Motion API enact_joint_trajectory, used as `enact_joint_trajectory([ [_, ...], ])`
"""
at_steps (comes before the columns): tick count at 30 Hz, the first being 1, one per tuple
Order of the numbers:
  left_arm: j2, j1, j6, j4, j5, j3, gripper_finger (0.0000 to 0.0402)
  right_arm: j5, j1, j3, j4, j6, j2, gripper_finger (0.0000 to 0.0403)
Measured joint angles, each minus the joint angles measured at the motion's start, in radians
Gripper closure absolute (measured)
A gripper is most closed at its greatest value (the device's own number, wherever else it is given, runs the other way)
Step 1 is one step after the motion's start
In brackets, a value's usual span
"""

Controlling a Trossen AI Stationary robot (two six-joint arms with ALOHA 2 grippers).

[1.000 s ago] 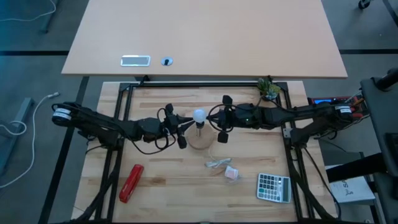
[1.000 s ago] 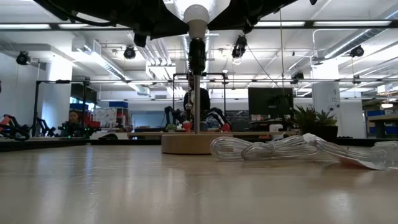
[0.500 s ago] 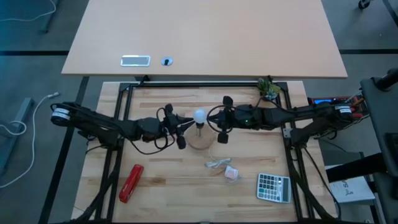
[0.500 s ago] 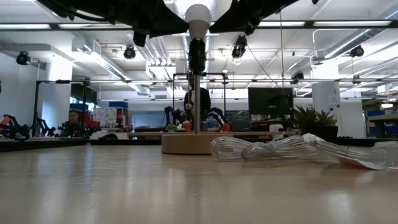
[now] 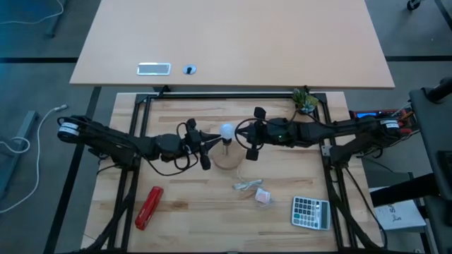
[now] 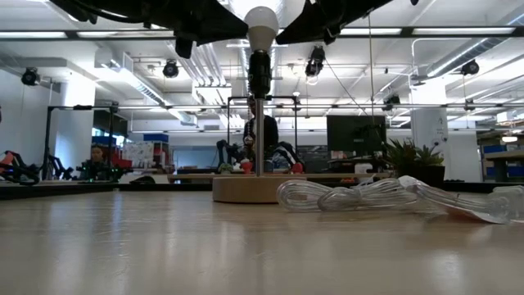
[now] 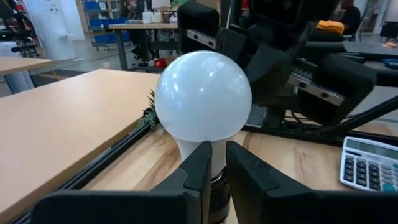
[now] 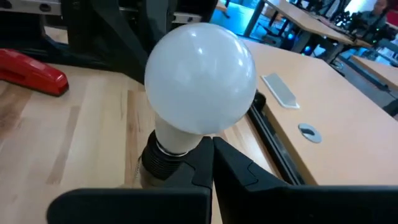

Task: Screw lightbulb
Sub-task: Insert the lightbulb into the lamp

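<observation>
The white frosted lightbulb [image 5: 226, 130] sits upright by its neck in a black socket [image 6: 259, 74]. The socket tops a thin stem on the round wooden disc [image 5: 227, 161]. My left gripper [image 5: 210, 140] is level on the bulb's left. Its fingers are almost together right in front of the bulb's neck [image 7: 199, 146]. My right gripper [image 5: 244, 138] is level on the bulb's right. Its fingers are shut just in front of the neck and socket [image 8: 165, 152]. In the low view both grippers flank the bulb [image 6: 260, 18] from above. My left gripper has its fingertips [image 7: 202, 155] close in front of the bulb's neck, level, from the table's left. I cannot tell whether they touch it. My right gripper has its shut fingertips [image 8: 208, 155] beside the neck and socket, level, from the table's right. I cannot tell whether they touch.
A bundled clear cord [image 5: 247, 185] and a small pinkish packet [image 5: 263, 197] lie near the disc's near right. A calculator [image 5: 311, 212] lies at the near right, a red stapler [image 5: 148, 207] at the near left, and a small plant [image 5: 305, 100] at the far right.
</observation>
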Motion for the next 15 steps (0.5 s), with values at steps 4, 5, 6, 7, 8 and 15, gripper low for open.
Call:
enact_joint_trajectory([
  [4,0.005,0.010,0.001,0.001,-0.002,0.000,0.0361,-0.043,0.000,0.000,-0.001,-0.009,0.000,0.0403],
  [5,0.007,0.012,0.001,0.000,-0.003,0.000,0.0361,-0.046,0.000,0.000,0.000,-0.008,0.000,0.0403],
  [6,0.009,0.012,0.001,0.001,-0.004,0.000,0.0361,-0.048,0.000,0.000,-0.001,-0.008,0.000,0.0403],
  [7,0.012,0.013,0.001,0.001,-0.005,0.000,0.0361,-0.048,0.000,0.000,-0.001,-0.008,0.000,0.0403],
  [8,0.014,0.013,0.001,0.001,-0.005,0.000,0.0361,-0.050,0.002,0.000,-0.001,-0.008,0.000,0.0403],
  [15,0.018,0.017,0.001,-0.002,-0.051,0.000,0.0361,-0.054,0.009,0.000,0.000,-0.009,0.000,0.0403],
])
